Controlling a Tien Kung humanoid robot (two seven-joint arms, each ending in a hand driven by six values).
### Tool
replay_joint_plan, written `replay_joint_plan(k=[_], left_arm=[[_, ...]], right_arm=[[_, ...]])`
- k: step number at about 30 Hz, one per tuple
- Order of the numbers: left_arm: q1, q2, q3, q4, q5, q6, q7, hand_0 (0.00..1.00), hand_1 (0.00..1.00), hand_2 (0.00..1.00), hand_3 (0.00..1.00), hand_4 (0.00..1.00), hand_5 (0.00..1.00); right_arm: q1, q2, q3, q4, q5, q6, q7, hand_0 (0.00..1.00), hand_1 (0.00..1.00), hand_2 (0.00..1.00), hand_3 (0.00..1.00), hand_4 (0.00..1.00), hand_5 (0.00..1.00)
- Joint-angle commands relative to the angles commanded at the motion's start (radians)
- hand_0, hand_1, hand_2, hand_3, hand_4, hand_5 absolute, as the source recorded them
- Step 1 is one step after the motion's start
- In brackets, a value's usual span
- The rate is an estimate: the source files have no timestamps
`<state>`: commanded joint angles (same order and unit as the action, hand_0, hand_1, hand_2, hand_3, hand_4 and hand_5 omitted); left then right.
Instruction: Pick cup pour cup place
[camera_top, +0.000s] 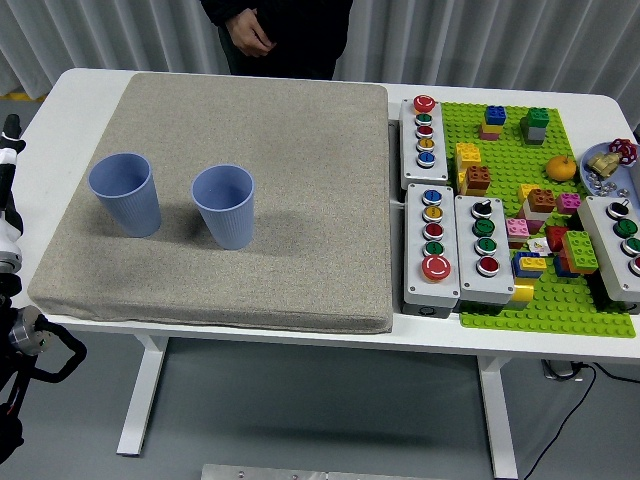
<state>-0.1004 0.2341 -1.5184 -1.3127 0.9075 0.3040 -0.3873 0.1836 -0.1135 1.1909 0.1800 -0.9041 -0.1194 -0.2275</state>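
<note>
Two blue ribbed cups stand upright on a grey mat (290, 150). The left cup (125, 193) is near the mat's left side and the right cup (224, 205) stands just beside it. My left hand (8, 190) shows only as a sliver at the picture's left edge, left of the mat and well clear of both cups, holding nothing. My right hand is out of view.
A person in dark clothes (275, 30) stands at the far side with hands held together. Right of the mat are grey button boxes (432, 245) and a green baseplate (560, 290) with loose bricks and a small orange (562, 168).
</note>
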Motion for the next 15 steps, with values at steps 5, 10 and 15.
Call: replay_joint_plan(k=[5,10,15], left_arm=[[0.002,0.001,0.003,0.001,0.005,-0.001,0.002,0.771,0.79,0.929,0.91,0.752,0.998],[0.004,0.005,0.002,-0.001,0.008,0.002,0.003,0.77,0.792,0.931,0.913,0.758,0.998],[0.002,0.005,0.003,0.0,0.016,0.009,0.001,0.77,0.793,0.932,0.914,0.758,0.998]], right_arm=[[-0.001,0.001,0.003,0.0,-0.003,0.0,0.0,0.742,0.707,0.727,0.644,0.212,0.417],[0.002,0.0,0.002,0.0,-0.001,0.0,0.0,0.742,0.707,0.726,0.644,0.213,0.416],[0.005,0.0,0.001,0.0,0.002,0.0,0.001,0.742,0.708,0.726,0.644,0.214,0.415]])
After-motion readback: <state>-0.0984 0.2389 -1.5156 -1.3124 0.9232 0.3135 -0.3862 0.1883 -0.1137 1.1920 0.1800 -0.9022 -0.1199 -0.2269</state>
